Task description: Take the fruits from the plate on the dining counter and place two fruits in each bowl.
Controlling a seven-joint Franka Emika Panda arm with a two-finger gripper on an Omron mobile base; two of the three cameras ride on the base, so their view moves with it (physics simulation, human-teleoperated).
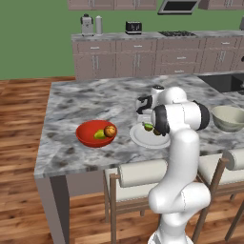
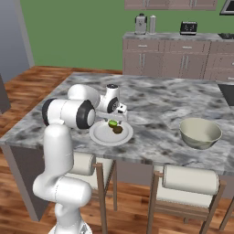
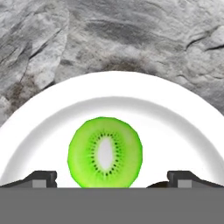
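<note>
Left base view: the white arm rises from the lower right, its elbow folded at bench height, and the forearm reaches forward and down over the plate [image 1: 143, 137]. The jaws themselves are hidden behind the arm's dark joints. The plate lies near the front edge of the marbled bench [image 1: 86, 102], with a green fruit [image 1: 148, 127] just showing beside the arm. The red bowl [image 1: 88, 138] sits to the plate's left, close but apart, holding the orange [image 1: 110, 130] and the pear [image 1: 99, 135]. The beige bowl [image 1: 229, 119] stands well to the right. The bench top behind the plate and bowls is open stone; two stools [image 1: 143, 174] are tucked under the front edge.

Right base view: the arm bends from the lower left, the hand tilted down over the plate. The green fruit and the brown kiwi [image 2: 118, 130] lie side by side on the plate, near its middle. A wide stretch of bare bench separates the plate from the beige bowl on the right.

Hand view: the jaws [image 3: 112, 178] stand wide apart, holding nothing, one tip on either side of the green fruit's cut face, which rests on the plate with white rim around it and stone beyond
</note>
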